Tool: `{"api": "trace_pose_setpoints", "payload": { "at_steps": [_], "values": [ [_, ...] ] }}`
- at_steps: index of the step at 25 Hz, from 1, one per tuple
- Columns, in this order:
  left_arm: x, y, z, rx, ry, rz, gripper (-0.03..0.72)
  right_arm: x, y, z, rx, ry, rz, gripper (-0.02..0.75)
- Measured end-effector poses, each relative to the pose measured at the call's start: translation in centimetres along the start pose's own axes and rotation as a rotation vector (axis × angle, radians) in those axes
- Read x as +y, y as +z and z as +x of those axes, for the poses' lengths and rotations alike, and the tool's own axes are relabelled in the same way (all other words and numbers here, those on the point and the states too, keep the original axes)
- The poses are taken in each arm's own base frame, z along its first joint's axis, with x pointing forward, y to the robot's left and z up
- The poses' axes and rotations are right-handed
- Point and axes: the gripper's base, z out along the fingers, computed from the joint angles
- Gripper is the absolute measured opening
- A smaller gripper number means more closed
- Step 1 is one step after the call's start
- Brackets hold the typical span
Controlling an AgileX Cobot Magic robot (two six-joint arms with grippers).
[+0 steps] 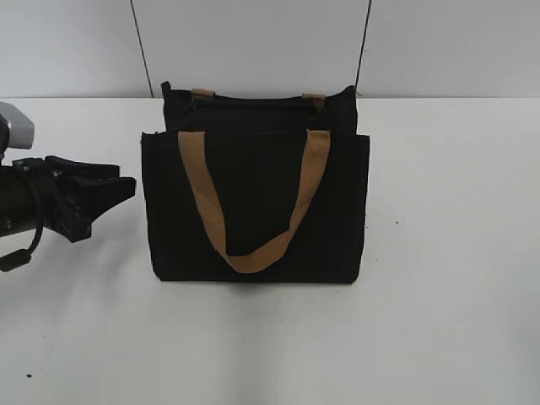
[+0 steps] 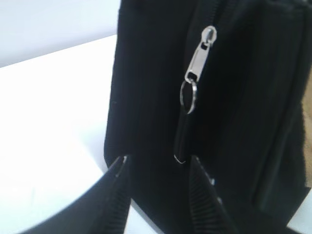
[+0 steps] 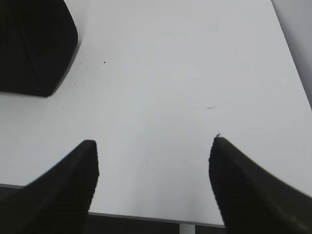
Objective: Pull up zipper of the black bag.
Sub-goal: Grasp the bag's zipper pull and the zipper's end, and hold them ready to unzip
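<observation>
1. In the left wrist view the left gripper [image 2: 157, 168] has its jaws half open with the lower end of the zipper's dark cord showing between them; the two fingertips [image 2: 121, 163] sit just short of the side of the black bag [image 2: 146, 97], and I cannot tell whether they touch the fabric.
2. The zipper [image 2: 197, 66], a small silver pull tab with a ring and a dark cord hanging below, lies straight ahead of that gripper and a little above its fingertips. Its long axis runs up and down the bag's side, along the zip line.
3. My judgement: the left arm is by far the nearer one and only needs to rise slightly and close on the tab. Nothing stands between them.
4. In the exterior view the bag stands upright on the white table [image 1: 456, 321], its tan handle [image 1: 253, 253] drooping over the front.
5. The right gripper [image 3: 153, 146] hangs wide apart over bare table, well away from the bag.
</observation>
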Motion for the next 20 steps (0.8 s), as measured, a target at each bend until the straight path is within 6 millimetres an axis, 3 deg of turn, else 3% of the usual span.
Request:
{"api": "trace_pose_setpoints", "payload": {
  "at_steps": [11,20],
  "values": [
    [1.2,3.2,2.1,-0.071,-0.009,0.169,0.264,0.0,0.0,0.0,0.0,0.0,0.0,0.544],
    [0.9,6.3,3.2,-0.068,0.058,0.267,0.3,0.0,0.0,0.0,0.0,0.0,0.0,0.544]
  ]
}}
